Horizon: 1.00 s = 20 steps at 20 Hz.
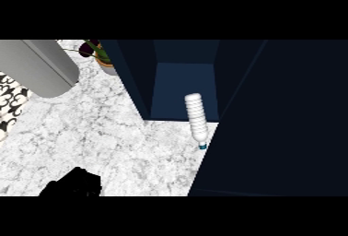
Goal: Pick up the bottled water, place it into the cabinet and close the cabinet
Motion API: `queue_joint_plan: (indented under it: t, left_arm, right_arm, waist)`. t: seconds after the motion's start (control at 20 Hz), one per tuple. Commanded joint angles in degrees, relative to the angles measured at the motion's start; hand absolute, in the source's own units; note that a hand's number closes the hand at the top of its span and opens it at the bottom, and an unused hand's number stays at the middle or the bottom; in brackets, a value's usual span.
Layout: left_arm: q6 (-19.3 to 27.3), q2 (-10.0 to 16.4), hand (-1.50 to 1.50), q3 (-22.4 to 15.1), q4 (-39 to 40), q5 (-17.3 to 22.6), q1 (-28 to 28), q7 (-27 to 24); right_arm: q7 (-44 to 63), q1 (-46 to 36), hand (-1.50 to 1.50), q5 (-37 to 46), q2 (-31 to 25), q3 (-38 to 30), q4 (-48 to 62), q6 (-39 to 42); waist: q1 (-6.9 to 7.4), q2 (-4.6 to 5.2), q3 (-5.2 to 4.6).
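The water bottle (195,117) is pale and ribbed with a teal cap (202,146). It lies lengthwise at the mouth of the dark blue cabinet (183,78), its base over the cabinet's floor and its cap toward me over the marble counter (102,133). No hand touches it. The cabinet stands open: one large dark door panel (279,129) fills the right side and the cabinet's side wall stands at the left. My left hand (71,184) shows as a black shape at the lower left edge, well away from the bottle. My right hand is out of sight.
A large grey cylinder (37,64) lies across the upper left corner. A potted plant (101,54) stands behind it beside the cabinet's side wall. A black-and-white patterned surface (10,108) runs along the left edge.
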Motion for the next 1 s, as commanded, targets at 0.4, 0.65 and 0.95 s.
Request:
queue_joint_plan:
  t: [0.4, 0.65, 0.95]
  left_arm:
    - [-9.14, 8.5, 1.5, 6.68, -10.31, 5.39, 18.54, -6.54]
    - [-12.97, 10.23, 1.5, 10.66, -11.6, 7.53, 23.89, -8.77]
    - [-15.65, 9.73, 1.5, 12.77, -9.03, 8.57, 24.82, -10.09]
  right_arm:
    - [19.15, -23.34, 1.5, 5.05, 22.33, -0.79, 6.14, -3.5]
    - [19.73, -31.98, 1.5, 1.93, 29.07, -9.48, 18.63, -3.25]
    - [14.89, -41.73, 1.5, -5.76, 29.34, -20.86, 32.41, 0.35]
  waist:
    - [0.6, 0.11, -0.13]
    - [0.17, 0.57, 0.08]
    - [-0.06, 0.85, 0.13]
